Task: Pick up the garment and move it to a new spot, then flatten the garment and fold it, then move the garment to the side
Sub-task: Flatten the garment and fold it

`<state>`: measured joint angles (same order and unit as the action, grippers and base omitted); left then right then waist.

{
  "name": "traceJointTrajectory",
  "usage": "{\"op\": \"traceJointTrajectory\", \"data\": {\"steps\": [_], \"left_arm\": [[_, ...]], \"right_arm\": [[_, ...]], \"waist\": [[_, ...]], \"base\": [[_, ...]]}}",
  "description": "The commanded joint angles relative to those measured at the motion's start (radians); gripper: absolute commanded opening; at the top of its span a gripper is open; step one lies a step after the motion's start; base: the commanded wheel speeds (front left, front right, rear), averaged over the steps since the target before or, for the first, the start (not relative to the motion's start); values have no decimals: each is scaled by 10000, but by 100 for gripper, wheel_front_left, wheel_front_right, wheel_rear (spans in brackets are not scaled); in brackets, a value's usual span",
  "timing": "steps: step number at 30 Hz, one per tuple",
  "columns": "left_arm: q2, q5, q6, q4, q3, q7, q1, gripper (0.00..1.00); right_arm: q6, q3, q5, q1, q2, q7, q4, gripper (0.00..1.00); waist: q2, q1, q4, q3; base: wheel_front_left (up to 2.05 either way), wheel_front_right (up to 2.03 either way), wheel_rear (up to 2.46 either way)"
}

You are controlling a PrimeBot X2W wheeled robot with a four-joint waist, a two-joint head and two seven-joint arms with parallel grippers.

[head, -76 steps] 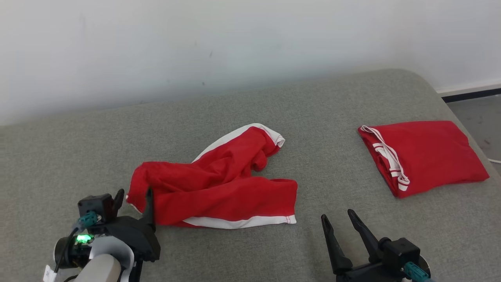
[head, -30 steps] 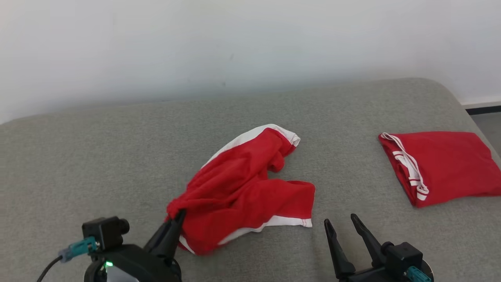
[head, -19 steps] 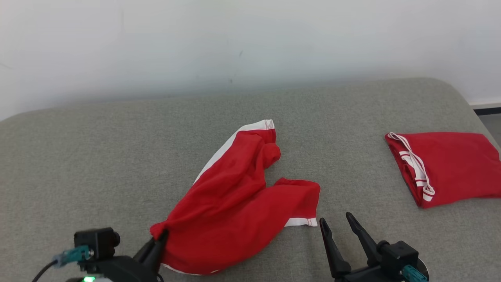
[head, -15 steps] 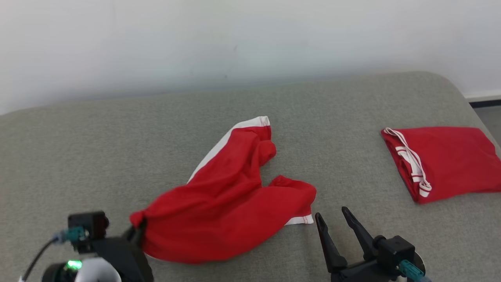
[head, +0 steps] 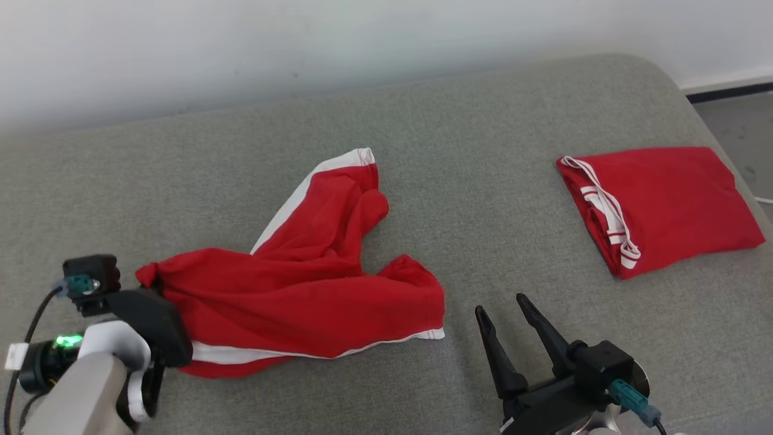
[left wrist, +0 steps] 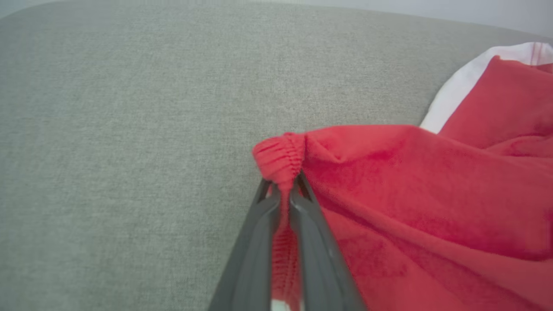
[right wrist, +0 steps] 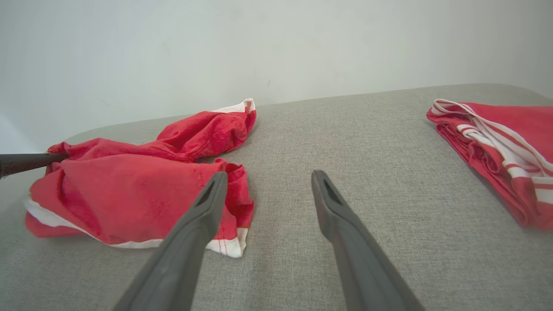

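The left end effector (left wrist: 283, 183) is pinched shut on the elastic edge of the crumpled red garment (head: 302, 296) (white trim showing), which lies on the grey cushion (head: 483, 151). The right end effector (head: 500, 303) stands wide open and empty just beside it. A folded red cloth (head: 664, 205) lies well apart.

Black-bodied left tool (left wrist: 283, 183) and right tool (head: 499, 303), teal cable plugs (head: 628, 402), pale forearm (head: 84, 393) (small green light (head: 63, 341)).

Rumpled red garment (head: 314, 290) in left end effector (head: 151, 290); folded red cloth (head: 664, 205) well apart, right.
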<state>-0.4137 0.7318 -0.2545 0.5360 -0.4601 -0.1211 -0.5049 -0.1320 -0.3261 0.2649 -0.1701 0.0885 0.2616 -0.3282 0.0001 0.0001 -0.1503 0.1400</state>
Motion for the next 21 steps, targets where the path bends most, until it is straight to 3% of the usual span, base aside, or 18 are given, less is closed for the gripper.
{"op": "traceJointTrajectory", "data": {"steps": [1, 5, 6, 7, 14, 21], "left_arm": [[47, -142, 64, 374, -9, 211, -332, 0], [206, -409, 351, 1295, -152, 828, -986, 0], [242, -438, 412, 1451, -153, 1059, -1117, 28], [290, -482, 517, 1564, -182, 1304, -1205, 100], [652, -783, 982, 1658, -340, 3173, -825, 100], [724, -1234, 831, 56, 249, 3860, 582, 100]], "right_arm": [[30, 1, 106, -153, 56, 46, 59, 100], [30, 6, 35, -263, 79, 46, 32, 100], [30, 13, 21, -277, 82, 46, 32, 100], [30, 29, 6, -278, 80, 46, 35, 100], [30, 362, 44, 30, 154, 46, 26, 100], [31, 1301, -138, 522, 217, 47, 270, 100]], "waist": [[-1, -1, -220, 328], [-1, -1, -126, 457], [-1, -1, -82, 458], [-1, -1, -28, 445], [-1, -1, 514, -72], [-1, -1, 1005, -876]], "base": [[0, 0, 0], [0, 0, 0], [0, 0, 0], [0, 0, 0], [0, 0, 0], [0, 0, 0]]}}
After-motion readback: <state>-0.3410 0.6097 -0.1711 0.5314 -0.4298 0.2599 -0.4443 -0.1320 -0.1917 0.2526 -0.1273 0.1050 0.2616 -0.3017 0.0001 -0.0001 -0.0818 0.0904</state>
